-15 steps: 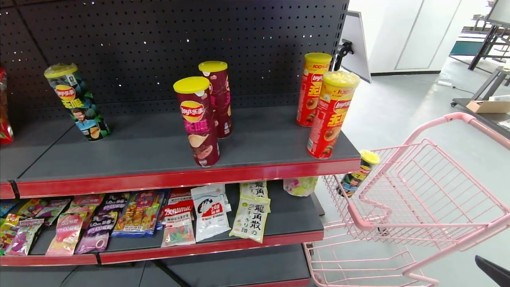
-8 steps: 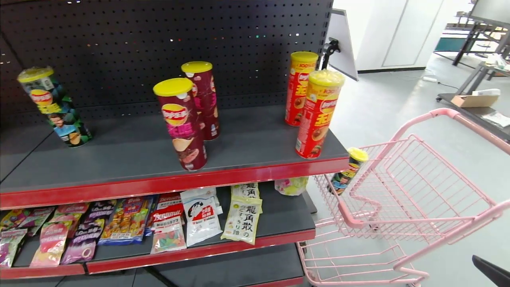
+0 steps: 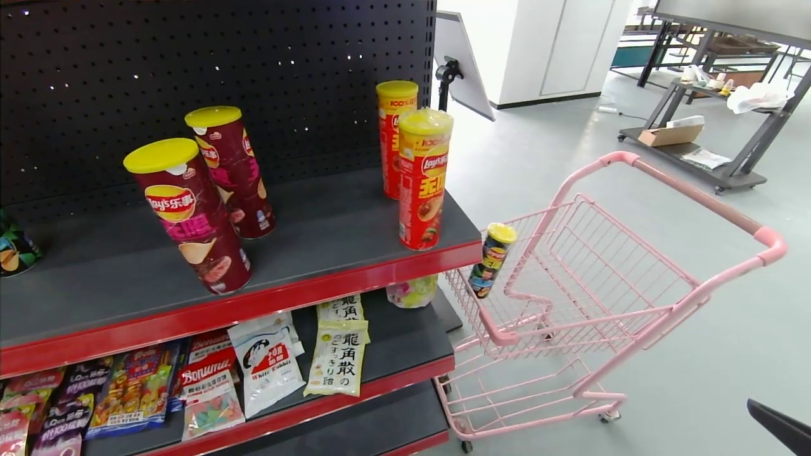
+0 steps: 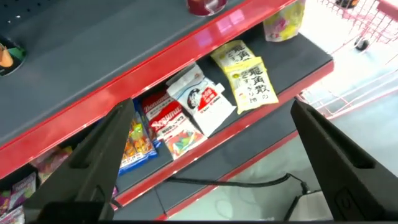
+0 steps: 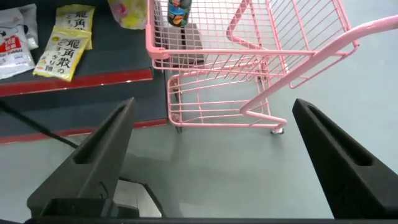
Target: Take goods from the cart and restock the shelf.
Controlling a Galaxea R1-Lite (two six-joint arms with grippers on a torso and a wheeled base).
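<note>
A pink wire cart [image 3: 633, 166] stands to the right of the shelf unit. One dark chip can with a yellow lid [image 3: 491, 259] leans in the basket's far-left corner, also seen as the can [image 5: 179, 11] in the right wrist view. On the upper shelf [image 3: 317, 221] stand two maroon cans [image 3: 190, 215] and two red cans [image 3: 421, 177]. My left gripper [image 4: 211, 106] hangs open over the lower shelf's snack bags [image 4: 202, 102]. My right gripper [image 5: 214, 104] is open above the floor beside the cart [image 5: 249, 56], holding nothing.
Another dark can [image 3: 12, 244] shows at the upper shelf's far left edge. Candy and snack bags [image 3: 266, 364] fill the lower shelf. A black metal rack [image 3: 728, 158] with a box stands on the grey floor behind the cart.
The head camera has swung right, so shelf and cart sit further left in the picture. The cans and the cart themselves have not moved.
</note>
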